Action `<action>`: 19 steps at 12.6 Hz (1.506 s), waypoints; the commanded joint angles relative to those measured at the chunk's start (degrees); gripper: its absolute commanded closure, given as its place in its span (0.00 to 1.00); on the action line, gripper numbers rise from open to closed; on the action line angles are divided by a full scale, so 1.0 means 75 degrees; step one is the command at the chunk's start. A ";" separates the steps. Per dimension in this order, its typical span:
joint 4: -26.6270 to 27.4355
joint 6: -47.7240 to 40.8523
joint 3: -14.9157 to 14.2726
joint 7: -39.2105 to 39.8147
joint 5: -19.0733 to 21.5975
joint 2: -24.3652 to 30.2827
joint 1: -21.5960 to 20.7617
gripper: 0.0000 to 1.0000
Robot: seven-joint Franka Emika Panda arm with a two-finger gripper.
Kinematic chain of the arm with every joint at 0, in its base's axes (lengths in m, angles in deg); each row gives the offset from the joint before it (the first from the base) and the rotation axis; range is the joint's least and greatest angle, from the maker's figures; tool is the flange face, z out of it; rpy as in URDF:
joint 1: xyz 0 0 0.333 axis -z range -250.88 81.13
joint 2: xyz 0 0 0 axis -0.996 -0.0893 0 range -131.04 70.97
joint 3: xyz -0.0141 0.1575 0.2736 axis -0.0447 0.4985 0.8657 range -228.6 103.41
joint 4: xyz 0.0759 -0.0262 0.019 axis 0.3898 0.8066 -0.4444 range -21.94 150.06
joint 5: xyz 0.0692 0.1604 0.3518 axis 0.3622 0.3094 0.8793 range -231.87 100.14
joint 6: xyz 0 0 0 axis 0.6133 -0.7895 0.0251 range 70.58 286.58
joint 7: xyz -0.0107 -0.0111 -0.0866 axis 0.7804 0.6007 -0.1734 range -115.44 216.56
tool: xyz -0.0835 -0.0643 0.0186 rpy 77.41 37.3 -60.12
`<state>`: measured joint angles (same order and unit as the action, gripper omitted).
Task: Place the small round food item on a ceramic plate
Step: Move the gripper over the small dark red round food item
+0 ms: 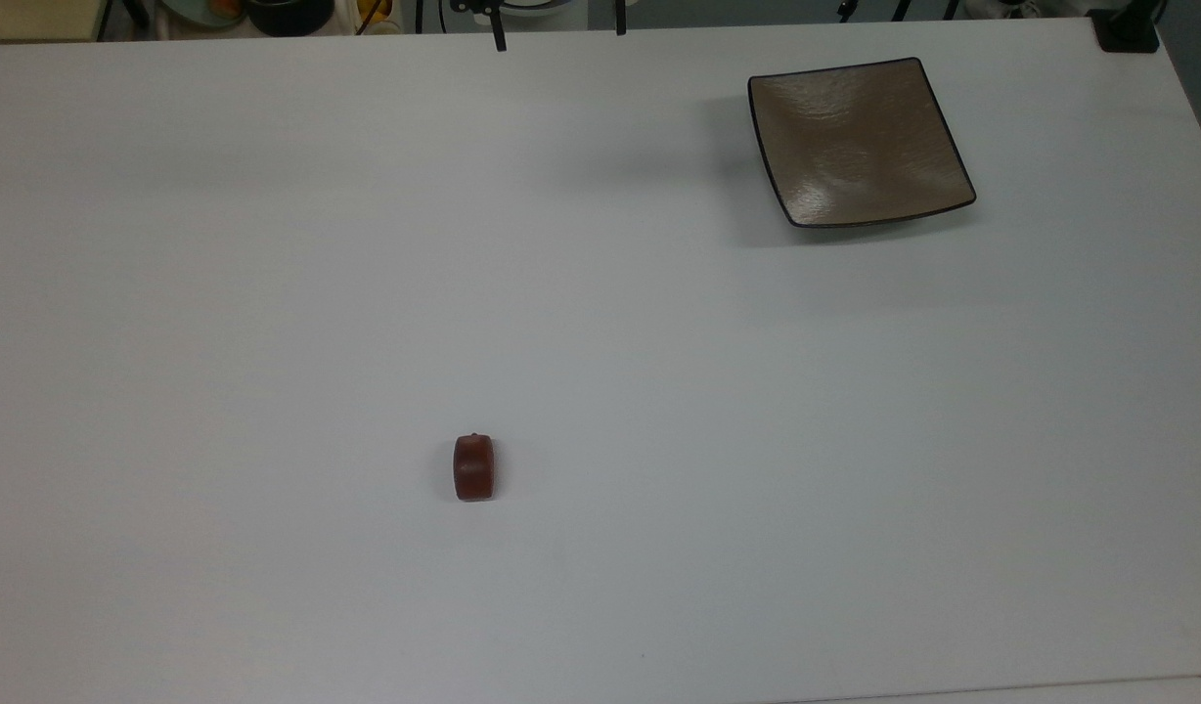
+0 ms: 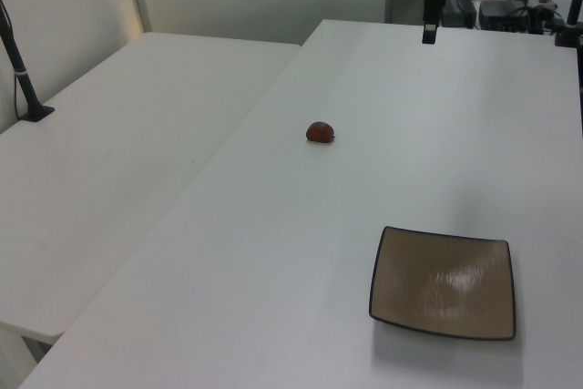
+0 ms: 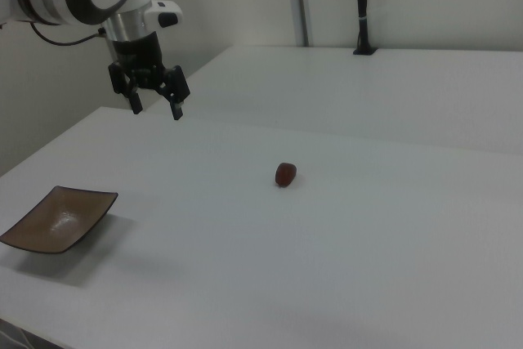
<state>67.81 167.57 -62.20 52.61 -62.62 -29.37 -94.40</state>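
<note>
Food item (image 1: 473, 468): small glossy reddish-brown lump, lying bare on the white bench (image 1: 600, 323), in the lower middle of the top view; also showing in the left view (image 2: 320, 132) and the right view (image 3: 285, 175). Nothing is touching or gripping it. Plate (image 1: 859, 142): square taupe dish with a dark rim, sitting empty toward the top view's upper right, well apart from the food item; showing in the left view's lower right (image 2: 444, 283) and at the right view's left edge (image 3: 57, 218). Gripper (image 3: 157, 104): hanging in the air above the bench in the right view, fingers pointing down and standing apart with nothing between them, placed between plate and food item along the right view's width but nearer the far edge, well apart from both. Second bench (image 2: 100, 161): adjoining along a seam, carrying a dark post with cable. Progress, as judged: nothing is being carried and nothing is lying on the plate, so no step is done yet. Remaining: approaching and descending over the food item, closing on it, lifting, carrying across to the plate, releasing.
</note>
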 commanded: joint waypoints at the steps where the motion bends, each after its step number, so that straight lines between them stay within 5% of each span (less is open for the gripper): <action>1: 0.0179 0.0221 -0.0005 0.0020 0.0118 0.0087 -0.0019 0.00; 12: 0.0039 0.0593 -0.0075 0.0161 0.0071 -0.0122 0.0086 0.00; 16: -0.0183 0.1952 -0.0087 0.0067 0.0060 -0.0801 0.0122 0.00; 19: -0.1166 0.1979 -0.0356 0.0056 0.0095 -0.1714 0.0134 0.00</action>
<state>66.59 182.24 -62.91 52.63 -62.63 -35.93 -93.37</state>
